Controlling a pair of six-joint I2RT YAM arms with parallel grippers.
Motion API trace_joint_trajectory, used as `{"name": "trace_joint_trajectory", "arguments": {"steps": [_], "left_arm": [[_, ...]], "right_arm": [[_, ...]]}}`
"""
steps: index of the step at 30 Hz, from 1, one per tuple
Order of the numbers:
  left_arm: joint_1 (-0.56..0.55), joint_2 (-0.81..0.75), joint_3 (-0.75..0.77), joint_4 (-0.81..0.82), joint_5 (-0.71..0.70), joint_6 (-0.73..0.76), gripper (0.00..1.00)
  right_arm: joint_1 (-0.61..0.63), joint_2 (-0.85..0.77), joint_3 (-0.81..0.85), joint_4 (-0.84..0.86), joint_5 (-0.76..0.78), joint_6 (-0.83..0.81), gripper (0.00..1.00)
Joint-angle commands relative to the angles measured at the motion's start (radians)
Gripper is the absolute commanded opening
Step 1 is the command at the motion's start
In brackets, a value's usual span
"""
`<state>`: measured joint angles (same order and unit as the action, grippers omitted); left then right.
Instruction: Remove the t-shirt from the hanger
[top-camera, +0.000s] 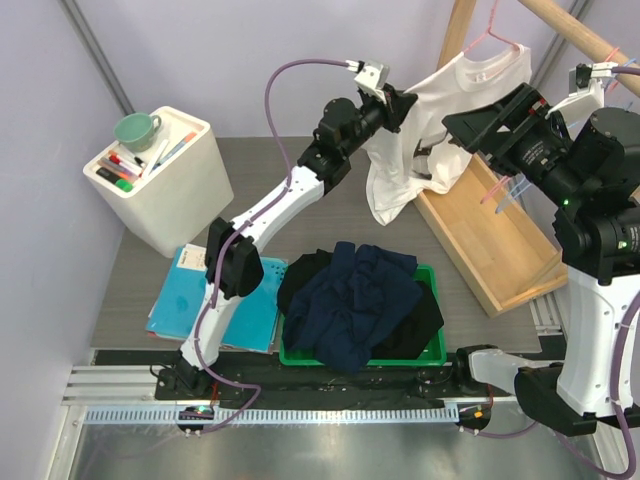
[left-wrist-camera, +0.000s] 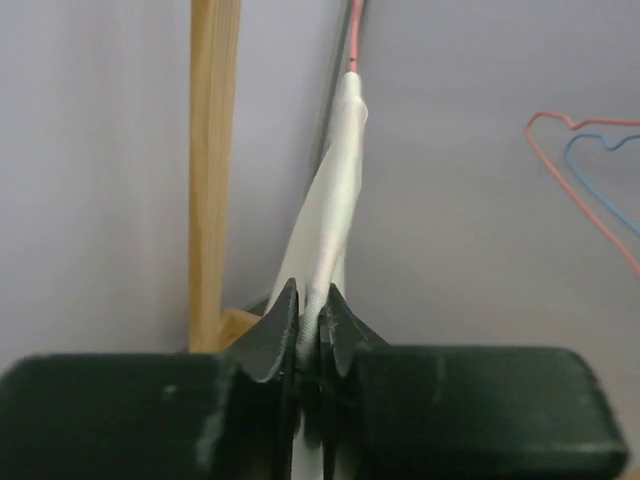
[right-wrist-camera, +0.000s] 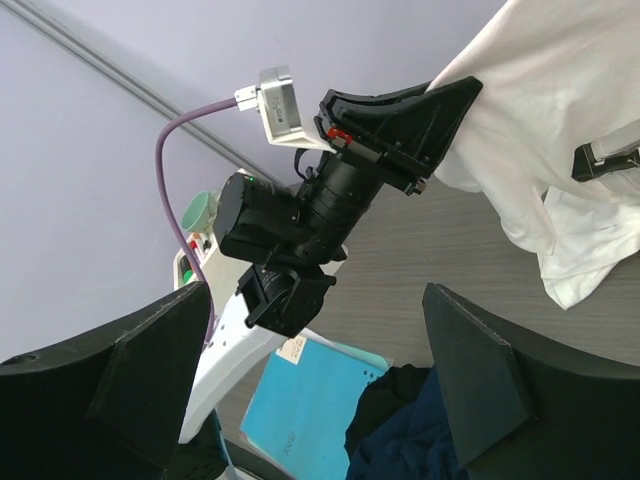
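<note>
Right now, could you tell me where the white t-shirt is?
The t-shirt hangs upper right in the top view on a pink hanger, one edge pinched in the left gripper.

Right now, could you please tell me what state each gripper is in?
Left gripper: closed, pinching the white t-shirt.
Right gripper: open, holding nothing.

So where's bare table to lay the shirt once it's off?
Bare table lies behind the green bin, between the white box and the wooden tray. The front is crowded: blue folders, then the bin heaped with dark clothes.
</note>
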<state>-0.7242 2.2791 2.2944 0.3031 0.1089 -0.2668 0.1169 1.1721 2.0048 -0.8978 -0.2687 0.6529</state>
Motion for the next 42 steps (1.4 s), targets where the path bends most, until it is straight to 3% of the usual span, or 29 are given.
{"name": "trace_joint_trajectory", "arguments": {"steps": [1, 8, 24, 33, 42], "left_arm": [[0.005, 0.013, 0.06, 0.103, 0.072, -0.07, 0.01], [-0.01, -0.062, 0.03, 0.097, 0.107, -0.209, 0.0], [-0.049, -0.388, -0.078, 0.058, 0.1, -0.298, 0.0], [-0.049, -0.411, -0.085, -0.03, 0.13, -0.351, 0.0], [-0.064, -0.412, -0.191, 0.014, 0.181, -0.39, 0.0]], "right_arm": [[0.006, 0.001, 0.034, 0.025, -0.001, -0.01, 0.93], [0.007, 0.014, 0.023, 0.026, 0.083, -0.019, 0.93], [0.006, -0.008, 0.008, 0.063, 0.299, -0.052, 0.95], [0.006, 0.024, 0.035, 0.05, 0.446, -0.013, 0.97], [0.003, 0.21, 0.195, 0.043, 0.417, 0.117, 0.96]]}}
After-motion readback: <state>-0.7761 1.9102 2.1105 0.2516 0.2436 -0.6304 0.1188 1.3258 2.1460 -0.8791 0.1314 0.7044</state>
